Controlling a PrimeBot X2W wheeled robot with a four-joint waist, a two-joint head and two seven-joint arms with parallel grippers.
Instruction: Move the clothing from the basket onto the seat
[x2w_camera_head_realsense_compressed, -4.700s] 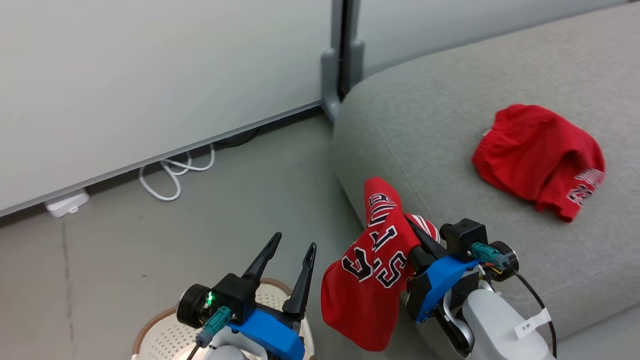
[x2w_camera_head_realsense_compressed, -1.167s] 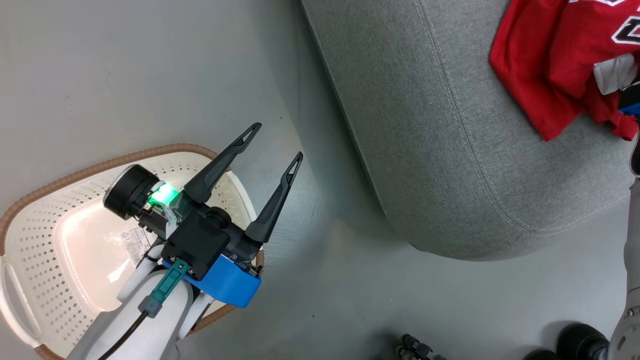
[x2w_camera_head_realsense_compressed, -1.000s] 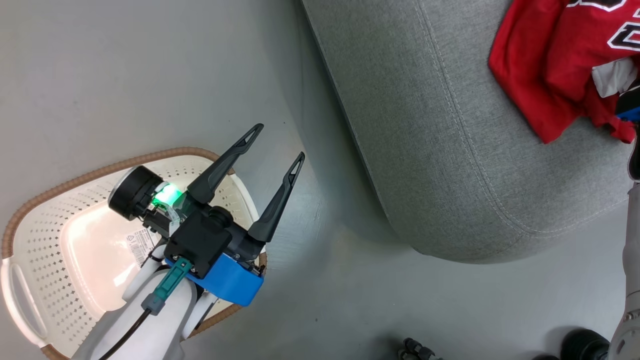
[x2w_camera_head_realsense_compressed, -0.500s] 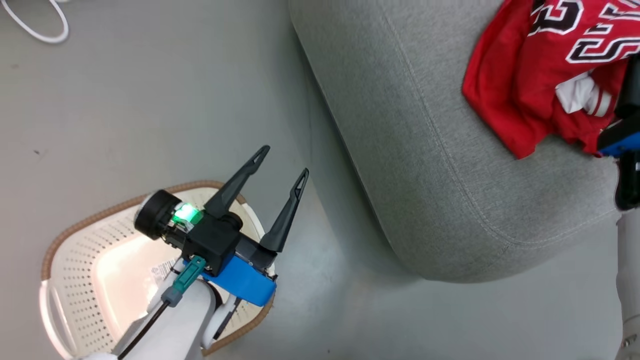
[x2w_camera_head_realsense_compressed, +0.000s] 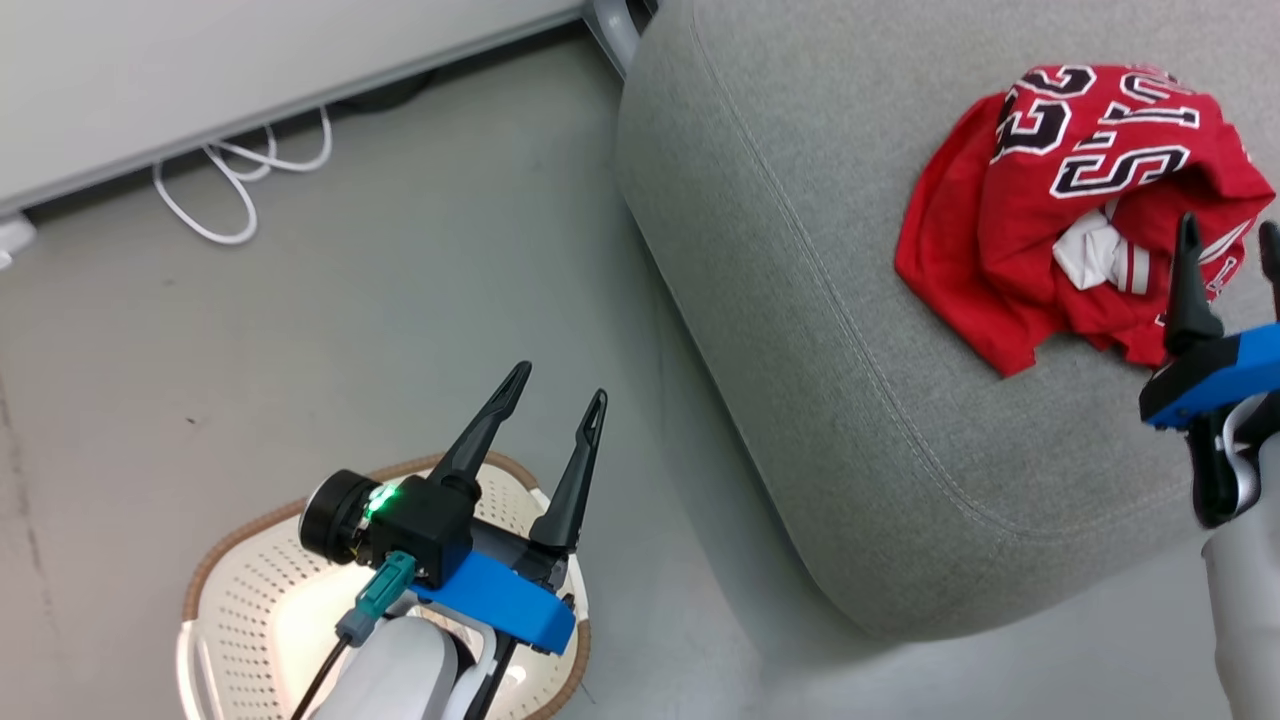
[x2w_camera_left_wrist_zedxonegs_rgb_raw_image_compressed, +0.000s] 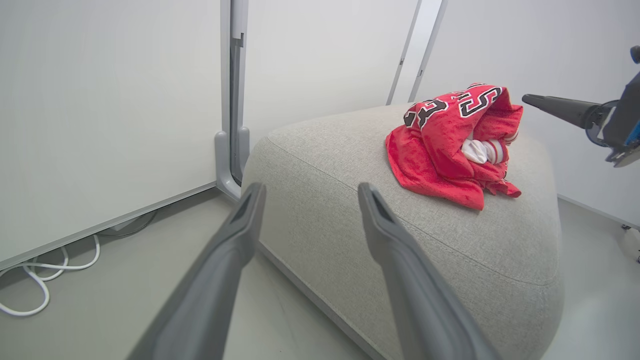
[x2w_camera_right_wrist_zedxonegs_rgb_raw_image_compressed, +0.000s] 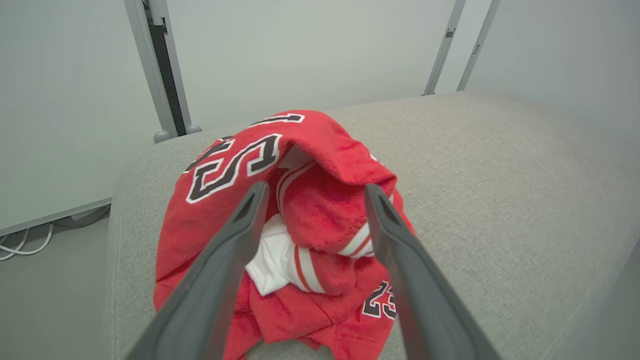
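The clothing (x2w_camera_head_realsense_compressed: 1080, 200) lies as one crumpled bright red heap on the light-grey seat (x2w_camera_head_realsense_compressed: 800, 300), with black-and-white lettering on top and white stripe trim at its middle. My right gripper (x2w_camera_head_realsense_compressed: 1228, 262) is open just on the near side of the heap, holding nothing. In the right wrist view its fingers (x2w_camera_right_wrist_zedxonegs_rgb_raw_image_compressed: 225, 270) frame the clothing (x2w_camera_right_wrist_zedxonegs_rgb_raw_image_compressed: 320, 215) on the seat (x2w_camera_right_wrist_zedxonegs_rgb_raw_image_compressed: 500, 175). My left gripper (x2w_camera_head_realsense_compressed: 558, 385) is open and empty above the basket (x2w_camera_head_realsense_compressed: 240, 620), which stands on the floor. The left wrist view shows the left gripper (x2w_camera_left_wrist_zedxonegs_rgb_raw_image_compressed: 310, 192) pointing at the seat (x2w_camera_left_wrist_zedxonegs_rgb_raw_image_compressed: 350, 210) and the clothing (x2w_camera_left_wrist_zedxonegs_rgb_raw_image_compressed: 440, 150).
A white cable (x2w_camera_head_realsense_compressed: 240, 180) loops on the grey floor along the wall panel. A grey post base (x2w_camera_head_realsense_compressed: 610, 25) stands at the seat's far corner. Bare floor lies between the basket and the seat.
My right gripper has opened and drawn back, leaving the lettered garment on the heap on the seat. The head camera has tilted up. My left gripper stays open over the basket.
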